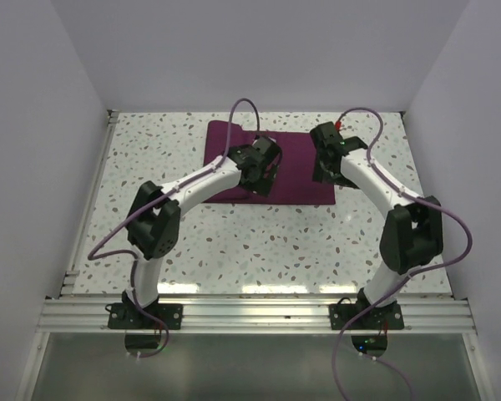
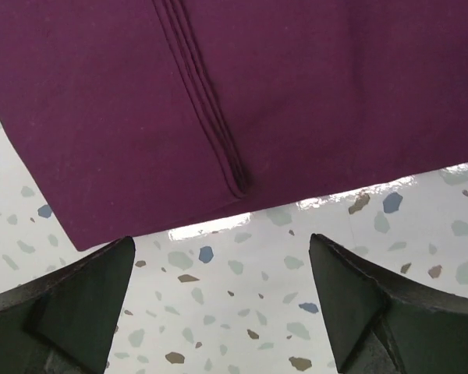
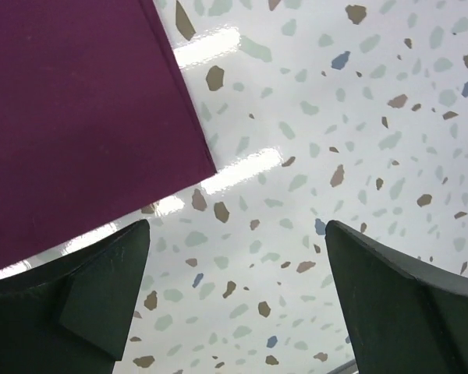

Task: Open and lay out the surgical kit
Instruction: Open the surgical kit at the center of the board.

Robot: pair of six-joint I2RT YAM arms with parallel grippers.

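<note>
Surgical kit's dark maroon rectangular cloth wrap (image 1: 296, 167) lies flat on the white speckled terrazzo tabletop (image 1: 259, 242). Its near edge sits just ahead of the left gripper (image 2: 222, 249), whose black jaws stand wide apart with only bare tabletop between them. A ridged fold line (image 2: 210, 109) runs down the cloth to that edge, ahead of the gap between the fingertips. The cloth's near right corner lies ahead and to the left of the right gripper (image 3: 235, 226), whose jaws are also spread wide and hold nothing.
</note>
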